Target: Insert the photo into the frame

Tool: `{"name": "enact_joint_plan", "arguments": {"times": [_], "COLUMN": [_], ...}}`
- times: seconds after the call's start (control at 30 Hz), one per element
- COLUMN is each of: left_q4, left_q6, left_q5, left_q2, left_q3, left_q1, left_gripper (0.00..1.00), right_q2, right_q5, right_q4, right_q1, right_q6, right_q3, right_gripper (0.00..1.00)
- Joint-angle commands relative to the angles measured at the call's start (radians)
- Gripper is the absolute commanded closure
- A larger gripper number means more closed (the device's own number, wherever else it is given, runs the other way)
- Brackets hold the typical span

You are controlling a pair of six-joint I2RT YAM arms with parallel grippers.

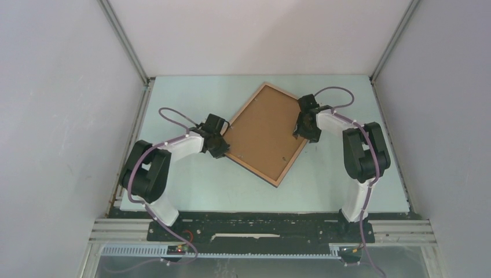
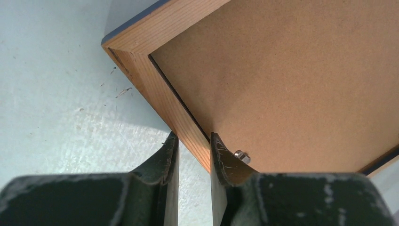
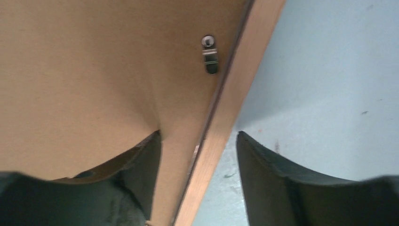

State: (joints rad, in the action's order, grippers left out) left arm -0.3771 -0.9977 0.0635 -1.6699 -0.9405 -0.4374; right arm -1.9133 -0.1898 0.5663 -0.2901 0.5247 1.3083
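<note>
The frame [image 1: 252, 171] lies on the table, turned diagonally, with its light wood face up and a plain brown backing board [image 1: 263, 133] filling it. The photo is hidden. My left gripper [image 1: 223, 147] is at the frame's left side; in the left wrist view the left gripper [image 2: 193, 139] is shut on the wooden rail [image 2: 155, 89]. My right gripper [image 1: 301, 132] is at the frame's right side. In the right wrist view the right gripper [image 3: 197, 134] stands open astride the rail [image 3: 237, 84], one finger over the board [image 3: 94, 70], the other over the table.
A small metal clip [image 3: 210, 54] sits on the board near the right rail, and another clip [image 2: 242, 156] shows beside my left finger. The pale table [image 1: 347, 174] is walled by grey panels on the left, back and right.
</note>
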Motion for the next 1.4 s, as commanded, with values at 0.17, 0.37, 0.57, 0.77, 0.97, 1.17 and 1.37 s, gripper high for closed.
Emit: {"name": "enact_joint_plan", "arguments": {"times": [0.17, 0.37, 0.57, 0.77, 0.97, 1.17, 1.37], "left_q4": [-0.082, -0.072, -0.064, 0.004, 0.078, 0.041, -0.009], "left_q6": [0.261, 0.289, 0.364, 0.402, 0.364, 0.416, 0.475], "left_q5": [0.128, 0.087, -0.054, -0.249, -0.470, -0.476, -0.444], "left_q2": [-0.039, -0.096, -0.182, -0.233, -0.276, -0.299, -0.328], "left_q3": [-0.013, -0.134, -0.273, -0.304, -0.289, -0.336, -0.368], "left_q1": [0.038, 0.081, 0.125, 0.143, 0.183, 0.182, 0.183], "left_gripper": [1.00, 1.00, 1.00, 1.00, 1.00, 1.00, 1.00], "right_q2": [0.080, 0.201, 0.338, 0.459, 0.445, 0.166, -0.060], "right_q5": [-0.035, 0.048, 0.119, 0.130, 0.172, 0.532, 0.607], "right_q4": [-0.010, -0.089, -0.172, -0.247, -0.230, -0.410, -0.551], "right_q1": [0.012, -0.009, -0.082, -0.147, -0.174, -0.228, -0.257], "right_q6": [0.021, 0.050, 0.078, -0.022, -0.141, -0.045, 0.071], "right_q3": [-0.122, -0.314, -0.469, -0.468, -0.222, -0.008, 0.125], "right_gripper": [0.51, 0.61, 0.62, 0.54, 0.34, 0.35, 0.51]}}
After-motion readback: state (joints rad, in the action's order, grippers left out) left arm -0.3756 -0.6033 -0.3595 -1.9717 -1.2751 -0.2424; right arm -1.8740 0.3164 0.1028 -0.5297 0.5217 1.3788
